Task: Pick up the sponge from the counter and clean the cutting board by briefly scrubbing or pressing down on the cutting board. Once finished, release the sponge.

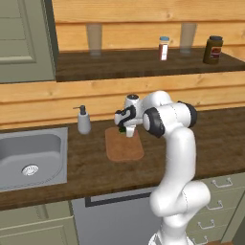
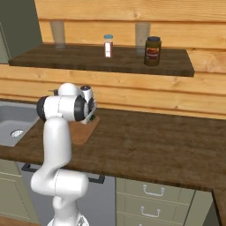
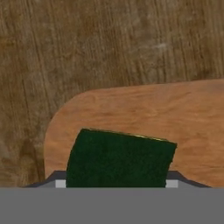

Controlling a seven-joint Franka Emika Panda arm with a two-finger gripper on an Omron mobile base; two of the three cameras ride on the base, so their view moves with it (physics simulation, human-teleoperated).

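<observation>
The dark green sponge (image 3: pixel 120 159) sits in my gripper (image 1: pixel 128 129), whose jaws are shut on it and mostly hidden behind it in the hand view. The hand points down over the far end of the light brown cutting board (image 1: pixel 125 147), which lies on the dark wood counter (image 1: pixel 91 167). A rounded corner of the cutting board (image 3: pixel 144 109) lies right under the sponge. I cannot tell whether the sponge touches the board. In the right base view the board (image 2: pixel 81 131) is partly hidden behind my arm.
A grey soap dispenser (image 1: pixel 83 120) stands left of the board, and the steel sink (image 1: pixel 31 155) lies further left. The shelf above holds two glasses, a small bottle (image 1: pixel 164 48) and a dark jar (image 1: pixel 213 50). Bare counter stretches to the right.
</observation>
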